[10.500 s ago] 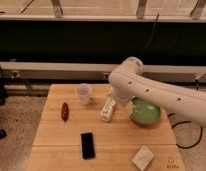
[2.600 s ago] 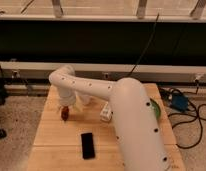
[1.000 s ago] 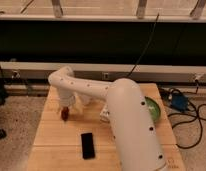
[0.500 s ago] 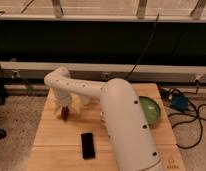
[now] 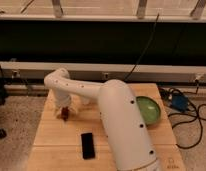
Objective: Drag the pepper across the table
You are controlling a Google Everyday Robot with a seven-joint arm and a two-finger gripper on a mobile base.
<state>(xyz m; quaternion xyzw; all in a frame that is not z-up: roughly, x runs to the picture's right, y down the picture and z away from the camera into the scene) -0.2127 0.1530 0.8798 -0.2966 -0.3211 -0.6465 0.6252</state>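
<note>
The pepper point(image 5: 65, 114) is a small dark red-brown shape lying on the left part of the light wooden table point(image 5: 51, 142). My white arm reaches from the lower right across the table to the left. My gripper point(image 5: 63, 109) hangs down from the arm's end right over the pepper and touches or nearly touches it. The pepper is partly covered by the gripper.
A flat black phone point(image 5: 87, 145) lies near the table's front, in the middle. A green bowl point(image 5: 150, 109) sits at the right side, partly behind the arm. Cables and a blue object point(image 5: 179, 102) lie on the floor to the right. A dark wall runs behind the table.
The arm's end has swung further left and slightly down toward the table's left edge. The pepper sits under the gripper, in the same spot as before.
</note>
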